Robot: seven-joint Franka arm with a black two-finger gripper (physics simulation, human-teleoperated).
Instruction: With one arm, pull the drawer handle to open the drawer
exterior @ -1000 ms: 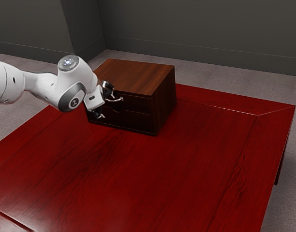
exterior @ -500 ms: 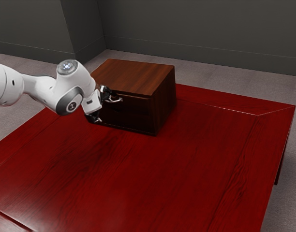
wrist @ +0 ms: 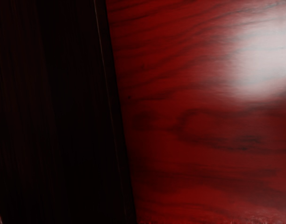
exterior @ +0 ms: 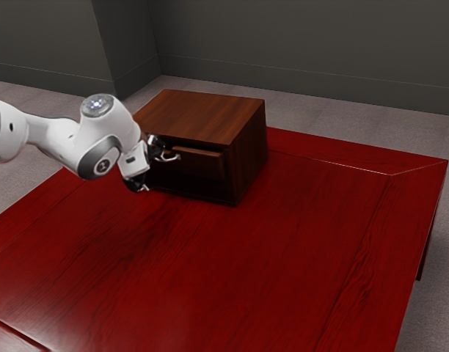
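The box [exterior: 210,117] sits at the far left of the bench [exterior: 268,257], its front turned toward the exterior view's left and a little toward the near side. The arm comes in from that same side, so the jaws [exterior: 152,160] face the front almost squarely. The handle [exterior: 168,155] is a pale metal bar on the upper drawer [exterior: 202,161]. It lies just to the right of the jaws, close enough that they look to be touching. Whether the jaws are clenched on the bar or merely hooked about it I cannot tell.

The handle's long axis runs level along the drawer front, across the line of the arm. That is the relation that matters: the pull must go straight out from the front, back along the arm toward the exterior view's left and near, not sideways along the bar.

The drawer appears to stand a short way out of the box, with a dark gap under the box top. I judge the opening begun but far from finished.

In the wrist view a dark wood face [wrist: 49,116], probably the box front, meets the red bench top.
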